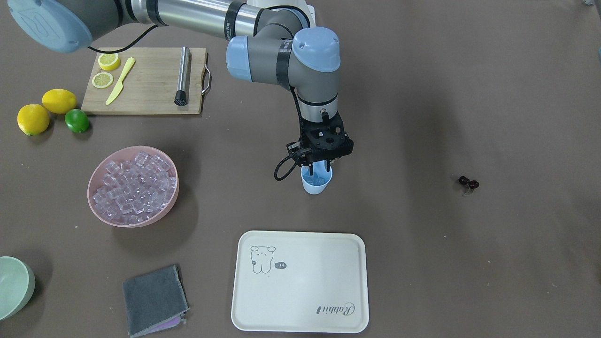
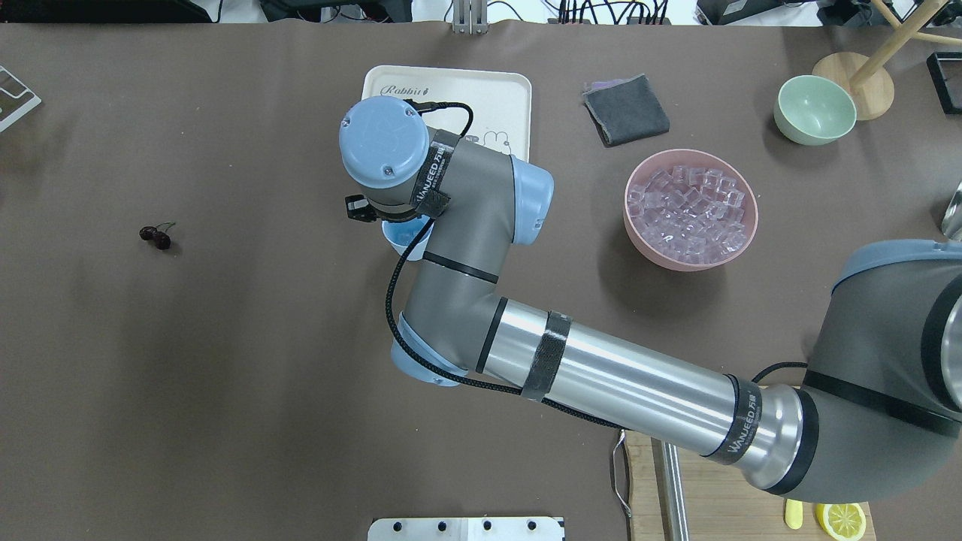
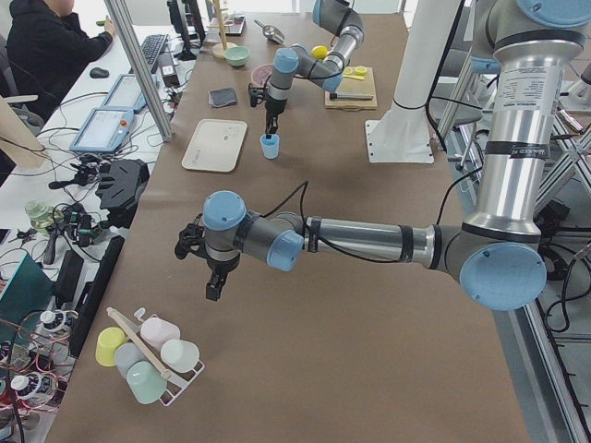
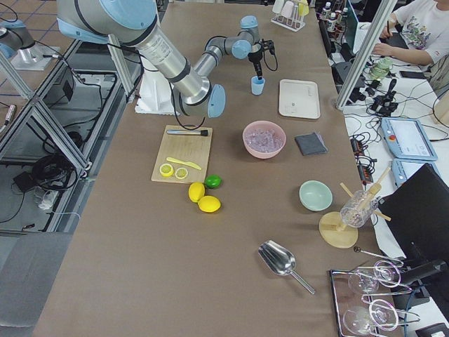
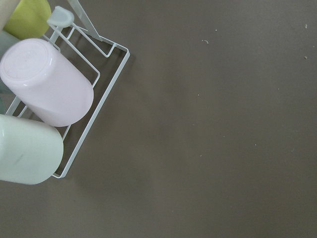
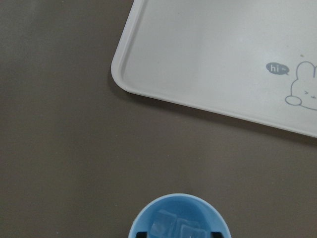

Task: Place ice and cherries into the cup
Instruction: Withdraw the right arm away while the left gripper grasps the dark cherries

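Observation:
The light blue cup [image 1: 316,184] stands mid-table and holds a few ice cubes [image 6: 174,229]. My right gripper [image 1: 318,170] hangs straight above the cup, open, with its fingertips [image 6: 141,233] at the rim on either side and nothing between them. More ice [image 1: 134,185] fills the pink bowl [image 1: 96,206]. The cherries [image 1: 468,183] lie alone on the table far off on my left side; they also show in the overhead view [image 2: 155,237]. My left gripper [image 3: 214,277] hovers near a cup rack at the table's end; I cannot tell whether it is open or shut.
A cream tray [image 1: 300,281] lies just beyond the cup. A grey cloth [image 1: 155,300], a pale green bowl [image 1: 14,286], a cutting board [image 1: 145,87] with lemon slices, two lemons and a lime [image 1: 76,120] are on my right side. A wire rack of cups [image 5: 94,114] sits under my left wrist.

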Controlling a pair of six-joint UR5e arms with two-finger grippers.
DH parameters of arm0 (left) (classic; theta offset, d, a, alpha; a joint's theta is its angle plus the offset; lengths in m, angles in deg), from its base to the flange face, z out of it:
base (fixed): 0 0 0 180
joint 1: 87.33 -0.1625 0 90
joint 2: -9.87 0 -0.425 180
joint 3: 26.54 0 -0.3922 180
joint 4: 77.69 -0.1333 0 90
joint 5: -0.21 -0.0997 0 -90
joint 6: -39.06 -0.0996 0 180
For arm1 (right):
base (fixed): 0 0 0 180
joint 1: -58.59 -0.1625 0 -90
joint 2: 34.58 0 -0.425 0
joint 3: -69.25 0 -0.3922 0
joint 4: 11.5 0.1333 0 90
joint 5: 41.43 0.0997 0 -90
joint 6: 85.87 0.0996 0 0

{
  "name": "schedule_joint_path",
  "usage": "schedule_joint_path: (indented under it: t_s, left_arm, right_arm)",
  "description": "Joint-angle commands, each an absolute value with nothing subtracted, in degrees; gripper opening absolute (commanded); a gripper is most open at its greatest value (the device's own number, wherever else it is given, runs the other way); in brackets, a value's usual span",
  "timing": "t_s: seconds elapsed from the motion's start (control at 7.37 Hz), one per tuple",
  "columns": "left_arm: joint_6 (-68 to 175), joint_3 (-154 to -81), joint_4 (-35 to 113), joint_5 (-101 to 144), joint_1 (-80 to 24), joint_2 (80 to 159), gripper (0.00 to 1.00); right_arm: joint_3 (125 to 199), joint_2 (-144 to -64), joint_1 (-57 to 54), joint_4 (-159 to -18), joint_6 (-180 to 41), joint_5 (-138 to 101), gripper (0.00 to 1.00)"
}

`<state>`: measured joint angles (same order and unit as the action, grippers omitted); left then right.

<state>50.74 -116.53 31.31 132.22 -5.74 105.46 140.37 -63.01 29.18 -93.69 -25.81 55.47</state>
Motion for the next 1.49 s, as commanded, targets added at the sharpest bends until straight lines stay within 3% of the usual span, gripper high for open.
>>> schedule_joint_path:
  t_s: [0.0,0.27,0.68,0.95,1.36]
  left_arm:
    - [62.56,-119.17,31.99,131.97,-15.29,109.06,0.98]
    - [70.14,-116.29,32.87,125.86,-24.71,113.9,0.98]
    - [75.63,-107.43,43.9,124.85,-30.97,114.38,0.98]
    - [77.9,-104.59,48.25,122.29,-32.83,114.28,0.97]
    - [79.14,-106.69,48.43,122.38,-33.01,113.32,0.72]
  right_arm:
    - [143.75,-64.88,25.05,-95.42,-26.45,58.99,0.99]
    - [151.9,-69.78,17.14,-105.05,-33.78,67.69,0.99]
    - [169.66,-93.2,1.68,-105.72,-56.59,80.53,0.99]
    - [172.17,-98.73,-4.24,-105.81,-64.14,84.24,0.99]
    - [172.7,-99.78,-3.9,-105.72,-63.63,82.93,0.99]
